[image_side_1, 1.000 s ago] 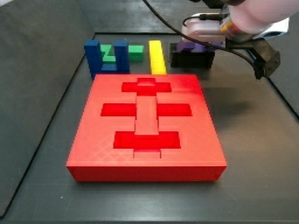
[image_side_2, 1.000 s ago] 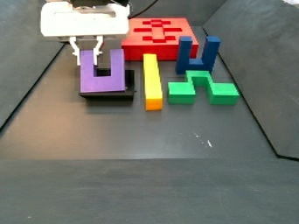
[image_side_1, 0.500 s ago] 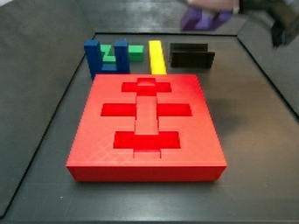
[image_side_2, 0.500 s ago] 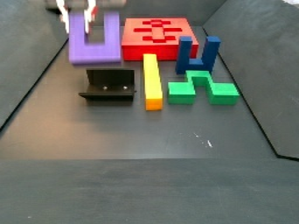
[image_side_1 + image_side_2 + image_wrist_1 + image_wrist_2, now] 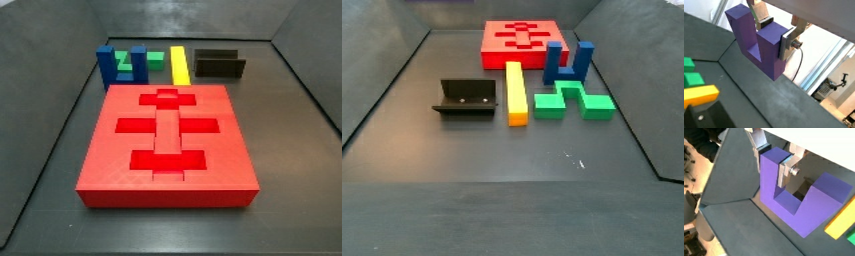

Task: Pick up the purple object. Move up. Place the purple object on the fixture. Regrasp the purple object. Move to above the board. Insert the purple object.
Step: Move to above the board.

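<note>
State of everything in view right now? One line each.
Gripper: shut on one prong of the purple object, out of both side views.
Purple object: held, off the floor.
Fixture: empty.
Board: cutouts empty.
Yellow bar: lying flat beside fixture.
Blue block: upright.
Green block: on floor.

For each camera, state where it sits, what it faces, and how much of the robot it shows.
Wrist view: on the wrist, looking along the gripper shut on one prong of the purple block; floor below.
Wrist view: same mount, other side; gripper, block, yellow bar at the edge.
Side view: at the board's near end, facing the fixture; no robot.
Side view: opposite end, fixture nearer, board behind; no robot.
Shared: both side views show board, fixture, bar.
</note>
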